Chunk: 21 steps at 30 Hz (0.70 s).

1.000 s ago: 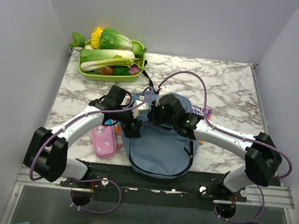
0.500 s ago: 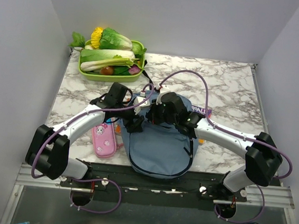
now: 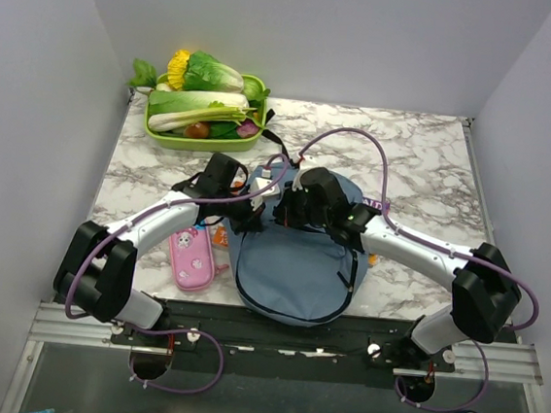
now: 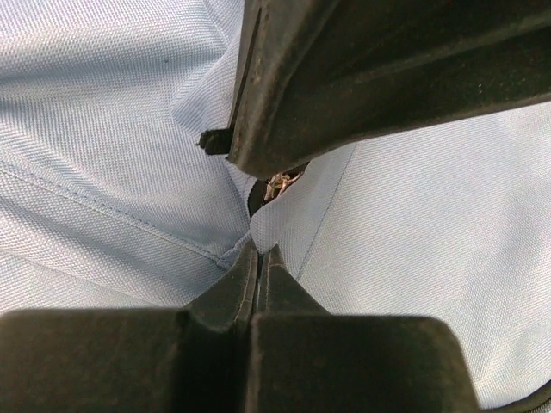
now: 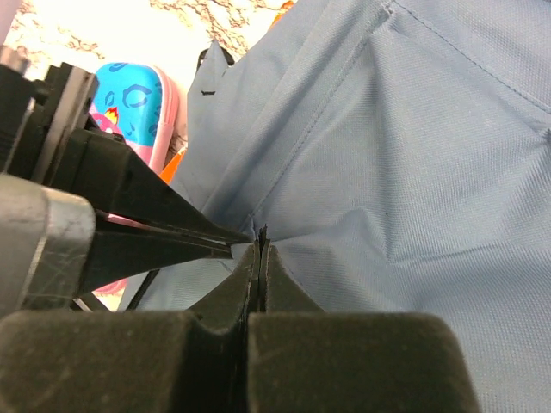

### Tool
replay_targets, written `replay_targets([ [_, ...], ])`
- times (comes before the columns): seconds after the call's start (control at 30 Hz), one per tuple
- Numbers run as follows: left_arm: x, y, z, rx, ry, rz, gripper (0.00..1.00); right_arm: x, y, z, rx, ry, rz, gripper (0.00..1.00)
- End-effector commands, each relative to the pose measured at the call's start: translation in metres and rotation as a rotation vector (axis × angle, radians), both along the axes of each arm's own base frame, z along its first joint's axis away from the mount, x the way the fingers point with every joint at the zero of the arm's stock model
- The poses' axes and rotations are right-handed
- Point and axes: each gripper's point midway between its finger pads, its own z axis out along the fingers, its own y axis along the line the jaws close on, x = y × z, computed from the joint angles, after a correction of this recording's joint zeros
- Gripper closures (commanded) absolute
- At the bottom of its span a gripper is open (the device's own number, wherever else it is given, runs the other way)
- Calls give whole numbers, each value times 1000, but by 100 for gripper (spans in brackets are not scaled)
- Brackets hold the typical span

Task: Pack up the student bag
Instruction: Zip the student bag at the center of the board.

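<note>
right wrist view shows your right gripper (image 5: 260, 248) and left gripper (image 4: 259, 258) clamped on one fold of the student bag (image 3: 293, 277). it looks soft and floppy, so grip a seam.

A large, rounded, dusty-blue soft fabric backpack (image 3: 294, 272) lies flat just below the centre of the overhead frame, its curved end toward the bottom edge. Its upper edge is gathered into a tight, creased fold with stitched seams.
</note>
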Motion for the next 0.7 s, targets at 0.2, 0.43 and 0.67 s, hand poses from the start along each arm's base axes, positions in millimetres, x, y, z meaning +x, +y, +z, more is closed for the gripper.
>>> replay_targets([
  [0.2, 8, 17, 20, 37, -68, 114, 100, 8, -33, -5, -43, -8, -74, 99],
  [0.43, 9, 28, 21, 81, -89, 149, 100, 10, -63, -8, -54, -8, -115, 99],
  [0.67, 13, 34, 23, 96, -92, 182, 100, -1, -91, -9, -81, -17, -138, 99],
])
